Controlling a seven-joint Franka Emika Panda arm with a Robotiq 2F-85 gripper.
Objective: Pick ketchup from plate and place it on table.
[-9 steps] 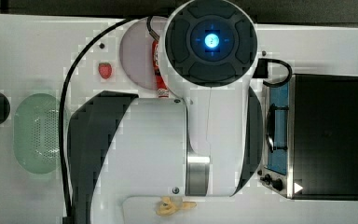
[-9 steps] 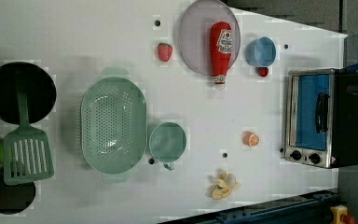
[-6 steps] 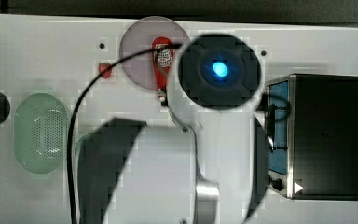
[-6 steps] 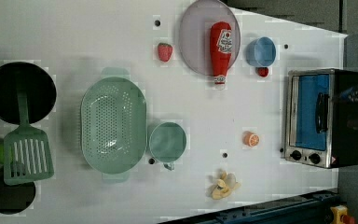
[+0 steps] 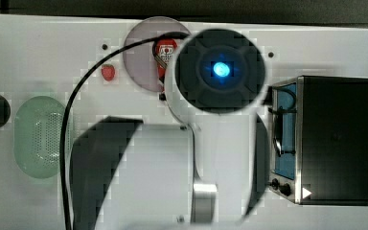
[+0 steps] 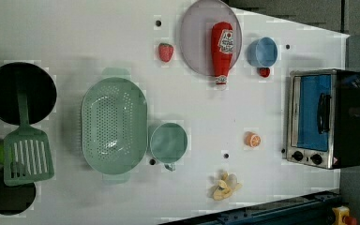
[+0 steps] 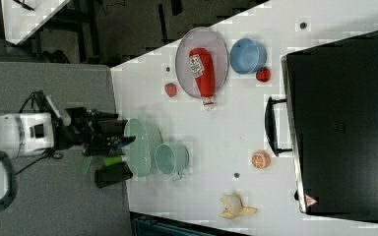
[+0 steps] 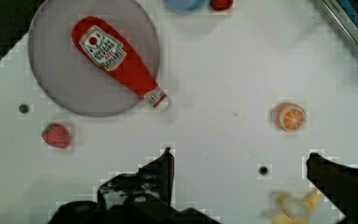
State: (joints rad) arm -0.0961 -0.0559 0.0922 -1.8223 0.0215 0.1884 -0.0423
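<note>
Pincer (image 8: 237,161) spread wide, holding nothing, above the bare table (image 8: 223,84).
Ketchup (image 6: 222,49): lying flat on the plate (image 6: 194,42), upper middle of the left view, whitish cap overhanging the rim toward the table. Strawberry (image 6: 165,52) just beside the plate on the left view's left; blue bowl (image 6: 262,51) just beside it on the left view's right. Toaster oven (image 6: 326,117) at the left view's right edge.

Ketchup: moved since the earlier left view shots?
No. The ketchup lies on the plate as before, cap end over the rim, beside the blue bowl.
</note>
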